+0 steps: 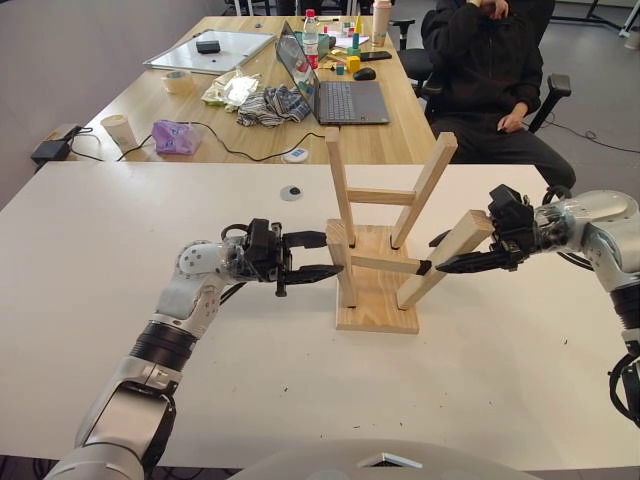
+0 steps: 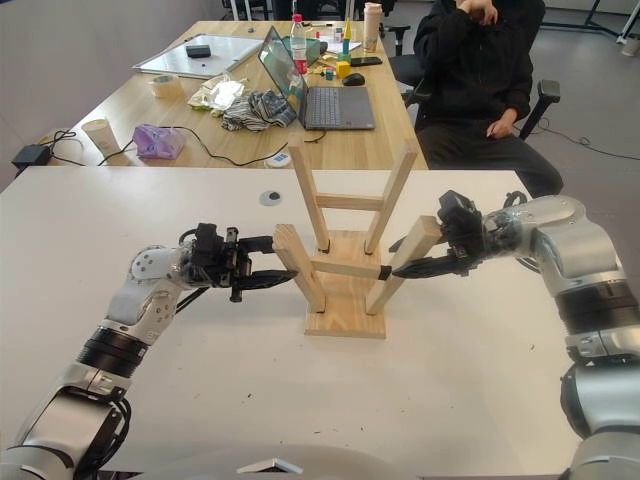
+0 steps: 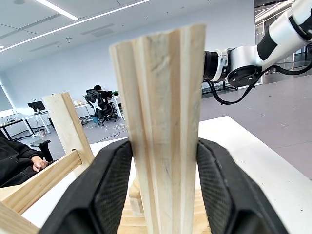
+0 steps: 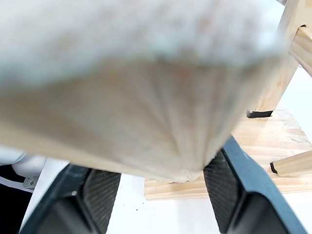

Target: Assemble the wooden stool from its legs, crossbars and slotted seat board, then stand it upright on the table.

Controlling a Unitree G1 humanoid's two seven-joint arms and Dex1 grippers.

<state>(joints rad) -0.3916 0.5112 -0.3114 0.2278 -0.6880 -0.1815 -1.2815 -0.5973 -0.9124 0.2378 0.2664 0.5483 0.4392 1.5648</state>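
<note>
The left fingers (image 1: pixel 310 271) pinch the 8 o'clock leg (image 1: pixel 345 285) of the stool (image 1: pixel 375 245). The right fingers (image 1: pixel 475 262) pinch its 4 o'clock leg (image 1: pixel 462 238). A crossbar (image 1: pixel 385 264) runs between those two legs, but its right end is not yet seated. The stool stands upside down near the middle of the white counter (image 1: pixel 150 220), with its seat board (image 1: pixel 378 305) lying flat.

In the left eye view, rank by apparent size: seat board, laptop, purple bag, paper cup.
1. laptop and seat board: they look about alike, and the laptop is farther away, so I won't rank one above the other.
2. purple bag
3. paper cup, the smallest
</note>
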